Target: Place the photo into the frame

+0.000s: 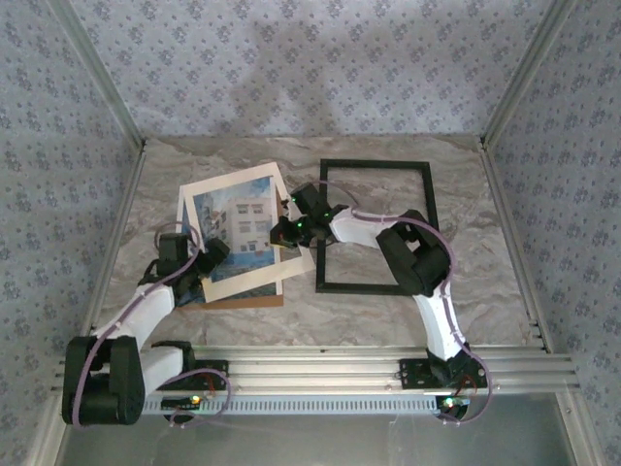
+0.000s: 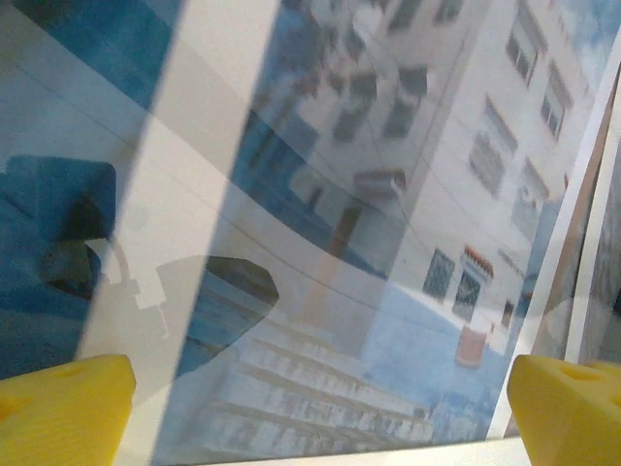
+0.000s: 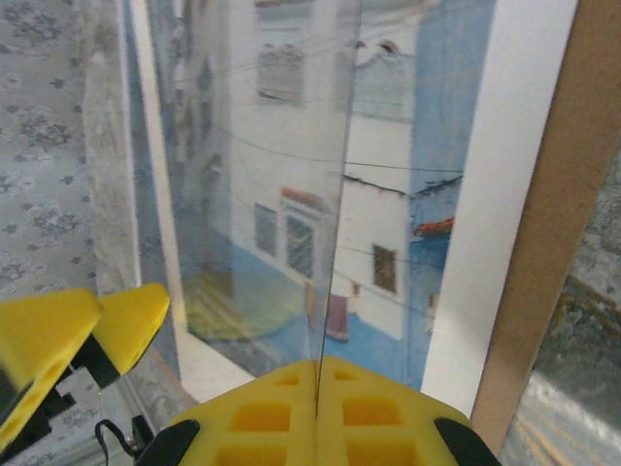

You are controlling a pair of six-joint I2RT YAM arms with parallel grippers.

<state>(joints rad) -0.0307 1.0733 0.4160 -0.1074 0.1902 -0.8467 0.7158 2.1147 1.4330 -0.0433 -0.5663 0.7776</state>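
R gripper [image 3: 316,374] pinched tight on clear pane [image 3: 272,175] edge, apparently to get it off photo [image 2: 388,194] beyond fingertips; L gripper [image 2: 320,388] fingers spread wide, photo below them, not held.

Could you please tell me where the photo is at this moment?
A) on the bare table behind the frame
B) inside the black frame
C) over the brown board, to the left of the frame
C: in the top view the photo lies over the brown board, left of the frame, whose inside shows bare table.
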